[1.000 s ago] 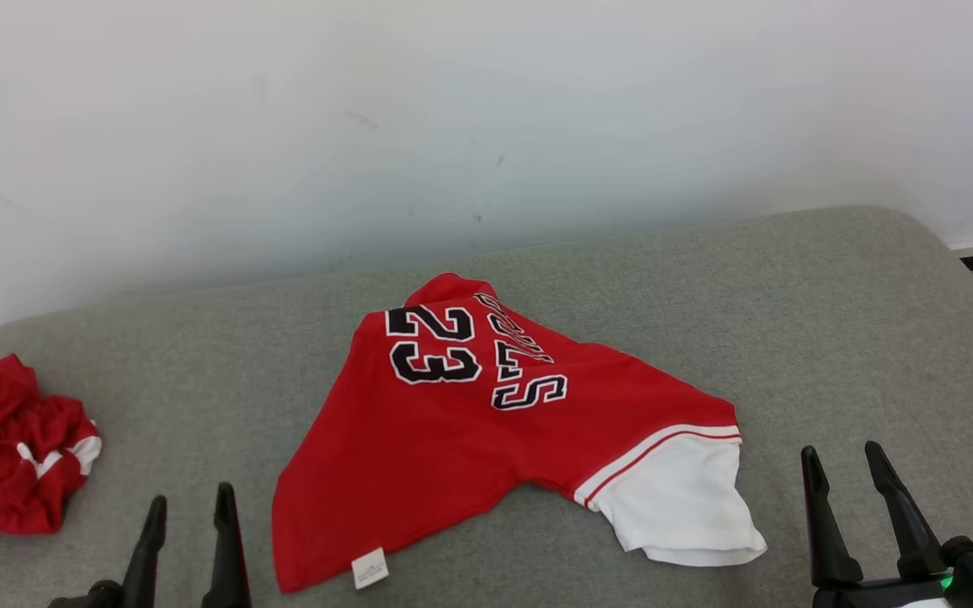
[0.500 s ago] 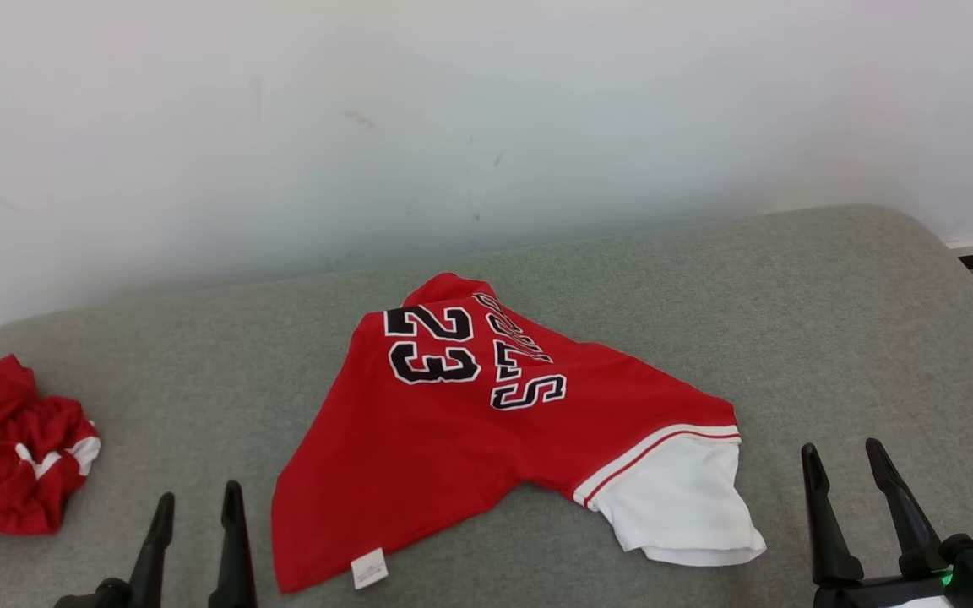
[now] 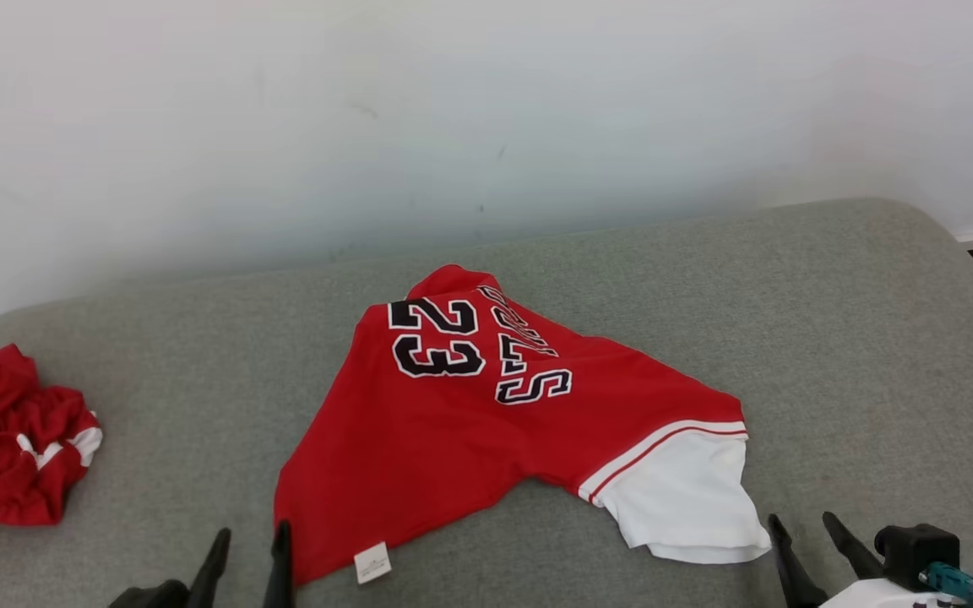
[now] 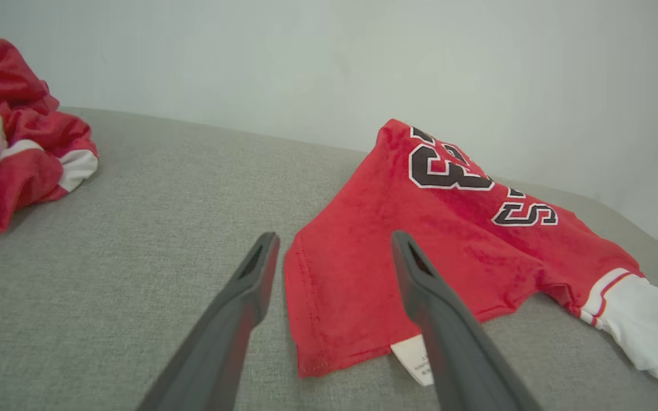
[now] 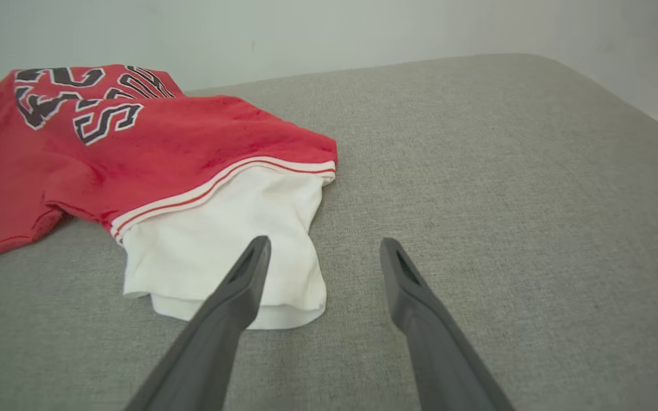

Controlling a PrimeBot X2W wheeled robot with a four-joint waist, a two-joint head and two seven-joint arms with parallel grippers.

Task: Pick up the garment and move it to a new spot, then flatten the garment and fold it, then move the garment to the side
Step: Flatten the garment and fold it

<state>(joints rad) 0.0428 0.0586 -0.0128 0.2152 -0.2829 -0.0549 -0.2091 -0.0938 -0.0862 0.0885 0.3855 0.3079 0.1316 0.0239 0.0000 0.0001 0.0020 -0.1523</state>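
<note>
- While my L end effector (image 3: pixel 252 532) hangs released, fingers spread, L wrist view shows the garment (image 3: pixel 470 431) w/ its near-left hem corner between them; whether they touch the cloth, can't tell.
- R end effector (image 3: pixel 801 519) also released, fingers wide, nothing held, just beside the white sleeve (image 3: pixel 681 498).
- Garment is a red jersey, "23" facing up, lying mostly flat at centre of the grey padded surface (image 3: pixel 833 338); white label (image 3: pixel 372 562) at near hem.
- Crumpled red bundle (image 3: pixel 9 447) at far L, well apart.
</note>
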